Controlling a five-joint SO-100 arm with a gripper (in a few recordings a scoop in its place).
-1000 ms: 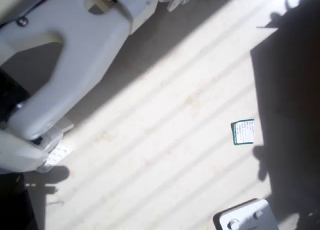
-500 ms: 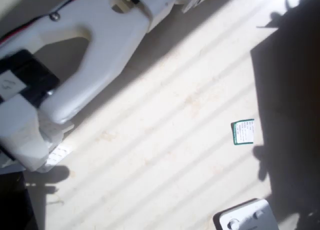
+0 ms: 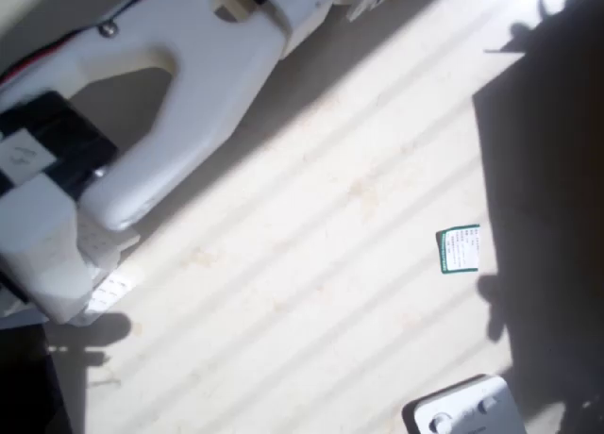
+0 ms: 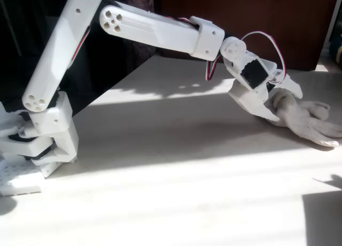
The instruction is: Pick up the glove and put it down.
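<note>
The glove (image 4: 302, 117) lies flat on the table (image 4: 176, 166) at the right of the fixed view, its stubby fingers spread toward the right edge and its cuff end bunched up toward the arm. The gripper (image 4: 275, 104) is down at that cuff end: one white finger (image 4: 255, 102) slopes to the tabletop just left of the fabric, the other sits over the top of it, and the bunched cloth shows between them, the jaws still partly open and closing on the glove, which rests on the table. The white arm (image 4: 160, 32) reaches across from its base (image 4: 37, 139) at the left edge, upper link raised, forearm angled down to the wrist, red and white wires looping above it. Sunlight falls in stripes over the pale tabletop. In the overhead view the arm (image 3: 170, 94) crosses the upper left corner, a small green-and-white card (image 3: 459, 249) lies at the right beside a dark shadow, and a white plastic part (image 3: 464, 410) sits at the bottom edge.
</note>
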